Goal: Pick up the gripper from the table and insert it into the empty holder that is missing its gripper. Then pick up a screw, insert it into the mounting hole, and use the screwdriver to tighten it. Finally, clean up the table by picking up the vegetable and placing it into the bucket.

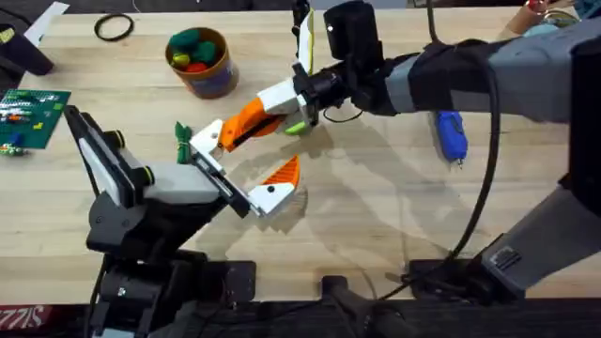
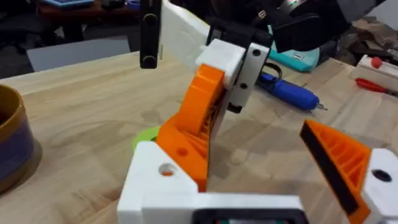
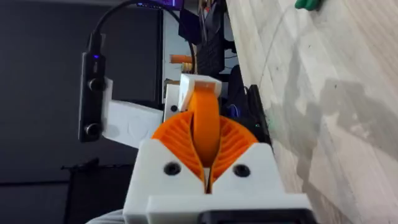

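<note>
Gripper, the long tapered orange plastic finger, is clamped in my right pincer (image 1: 282, 108), closed on it above the light wooden worktop (image 1: 376, 207). Its long axis slants down toward the white blocky holder's black rail (image 1: 221, 178), base nearest. Left pincer: open, holding nothing.

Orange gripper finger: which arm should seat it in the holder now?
Probably the right: the right gripper is shut on the orange gripper finger, its orange base at the holder. The screwdriver lies on the table.
</note>
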Available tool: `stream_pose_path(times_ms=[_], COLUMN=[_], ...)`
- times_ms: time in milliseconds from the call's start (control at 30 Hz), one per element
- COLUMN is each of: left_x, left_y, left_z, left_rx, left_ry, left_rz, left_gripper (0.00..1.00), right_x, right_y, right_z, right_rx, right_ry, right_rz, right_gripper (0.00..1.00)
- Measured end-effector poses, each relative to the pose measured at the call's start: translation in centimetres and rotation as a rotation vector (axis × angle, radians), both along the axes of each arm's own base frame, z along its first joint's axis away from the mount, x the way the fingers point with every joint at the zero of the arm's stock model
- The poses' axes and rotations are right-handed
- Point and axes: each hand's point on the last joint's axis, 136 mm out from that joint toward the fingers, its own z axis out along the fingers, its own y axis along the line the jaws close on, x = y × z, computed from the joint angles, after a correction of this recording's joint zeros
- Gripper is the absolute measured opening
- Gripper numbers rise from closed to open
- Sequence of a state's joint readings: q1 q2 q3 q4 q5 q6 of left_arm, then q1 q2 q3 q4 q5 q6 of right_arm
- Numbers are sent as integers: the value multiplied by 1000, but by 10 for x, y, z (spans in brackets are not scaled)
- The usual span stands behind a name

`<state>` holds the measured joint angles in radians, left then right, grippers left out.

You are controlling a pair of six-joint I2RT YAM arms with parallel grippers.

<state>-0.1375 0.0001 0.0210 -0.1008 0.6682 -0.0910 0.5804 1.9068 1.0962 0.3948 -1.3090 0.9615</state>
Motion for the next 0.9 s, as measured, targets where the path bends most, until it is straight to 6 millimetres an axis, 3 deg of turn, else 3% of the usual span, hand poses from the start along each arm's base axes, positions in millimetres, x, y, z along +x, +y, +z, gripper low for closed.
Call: stream_pose_path(times_ms=[100, 233, 833, 867, 900], left_x=[-4, -12, -12, -12, -13], left_y=[-4, -10, -10, -10, -10], left_z=[0, 0, 0, 0, 0], left_rx=[-2, -14, -22, -22, -22], left_ry=[3, 20, 30, 31, 31], left_rz=[-33, -91, -90, -89, -91], left_gripper=[983, 983, 983, 983, 983], right_x=[-1, -16, -17, -17, -17], right_y=[1, 11, 12, 12, 12], right_z=[0, -6, -7, -7, -7], right_rx=[-2, -8, -16, -16, -18], right_ry=[1, 18, 32, 33, 38], right_rz=[1, 47, 45, 45, 45], right_gripper=[14, 14, 8, 20, 99])
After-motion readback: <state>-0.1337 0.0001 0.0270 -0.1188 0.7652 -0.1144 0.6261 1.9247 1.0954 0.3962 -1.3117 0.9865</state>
